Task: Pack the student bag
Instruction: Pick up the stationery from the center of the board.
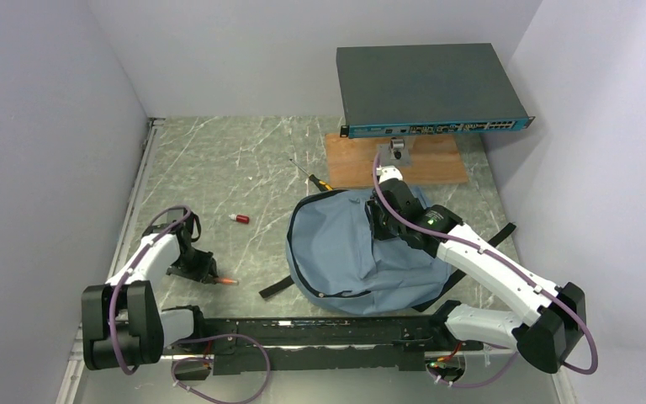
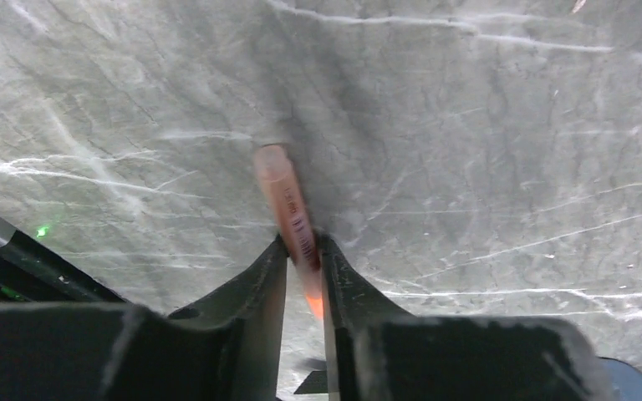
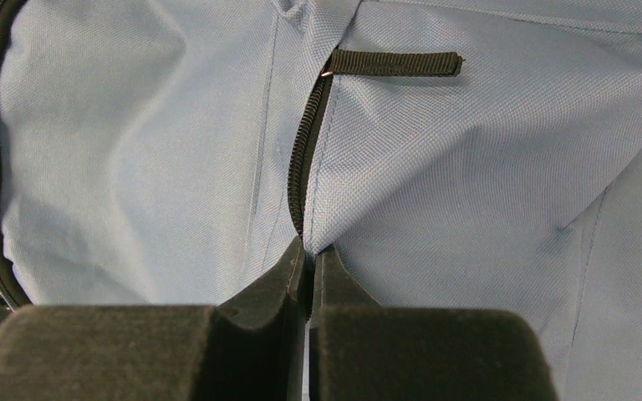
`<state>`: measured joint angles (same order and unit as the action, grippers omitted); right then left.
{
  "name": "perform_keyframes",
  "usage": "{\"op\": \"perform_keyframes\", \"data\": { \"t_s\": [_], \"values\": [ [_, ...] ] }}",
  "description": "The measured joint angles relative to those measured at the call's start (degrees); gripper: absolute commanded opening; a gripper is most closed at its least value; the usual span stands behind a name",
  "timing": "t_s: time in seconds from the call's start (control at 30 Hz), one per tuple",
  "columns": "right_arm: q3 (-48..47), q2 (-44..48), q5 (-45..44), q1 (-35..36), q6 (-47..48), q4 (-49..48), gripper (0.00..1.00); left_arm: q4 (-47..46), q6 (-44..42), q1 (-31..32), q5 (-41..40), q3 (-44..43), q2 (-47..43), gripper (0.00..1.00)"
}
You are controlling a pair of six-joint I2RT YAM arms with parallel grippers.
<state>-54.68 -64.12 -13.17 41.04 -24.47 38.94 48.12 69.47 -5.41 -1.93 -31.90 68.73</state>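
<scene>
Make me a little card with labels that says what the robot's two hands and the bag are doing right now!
bag: soft blue-grey fabric backpack, lying on the grey marbled table
left hand: down at the table, fingers squeezing a thin orange-pink marker
right hand: shut, tips at the backpack's black zipper; whether it pinches fabric is unclear
loose on the table: small red-and-white tube; yellow-handled screwdriver
going into the bag: nothing yet
</scene>
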Motion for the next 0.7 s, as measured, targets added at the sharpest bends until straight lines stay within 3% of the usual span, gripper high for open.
{"op": "perform_keyframes", "data": {
  "t_s": [0.13,0.37,0.7],
  "values": [
    [0.00,-0.09,0.02,0.00,0.00,0.02,0.00,0.42,-0.59,-0.02,-0.42,0.04,-0.74,0.00],
    [-0.02,-0.96,0.04,0.00,0.00,0.04,0.00,-4.66,-5.25,0.92,-2.71,-0.33,-4.66,0.00],
    [-0.98,-2.97,0.42,0.02,-0.22,0.76,0.00,-10.32,-14.23,12.41,-1.86,-6.49,-14.45,0.00]
  ]
}}
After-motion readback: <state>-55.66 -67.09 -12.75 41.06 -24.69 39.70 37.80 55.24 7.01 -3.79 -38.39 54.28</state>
